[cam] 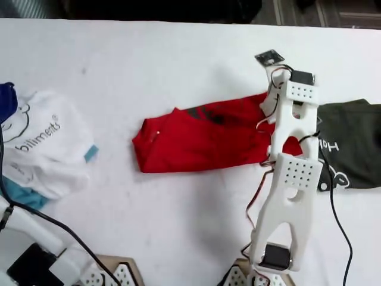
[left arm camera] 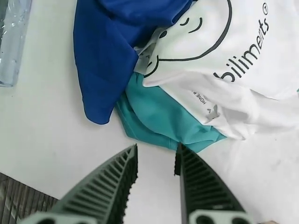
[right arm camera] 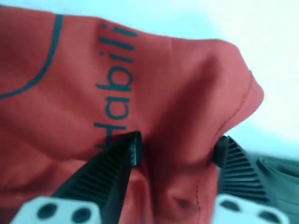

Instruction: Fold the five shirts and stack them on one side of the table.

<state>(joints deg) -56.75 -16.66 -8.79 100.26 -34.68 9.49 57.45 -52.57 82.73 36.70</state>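
Colours: red shirt (cam: 196, 140) with dark teal lettering; dark green shirt (cam: 351, 143), white print; white shirt (cam: 47, 149), black lettering plus line-drawn smile; blue shirt (left arm camera: 107, 51) plain; teal shirt (left arm camera: 163, 121) plain. White worktop (cam: 178, 65). Grey-green ribbed left pincer (left arm camera: 156, 161).

Shirt pile (cam: 47, 149) left, folded shirt (cam: 196, 140) centre

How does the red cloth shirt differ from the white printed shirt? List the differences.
The red cloth shirt lies flattened in a long band; the white printed shirt is bunched in a heap. The red rests on the bare table, the white on a teal shirt. The right gripper straddles the red, not the white. Both carry dark lettering.
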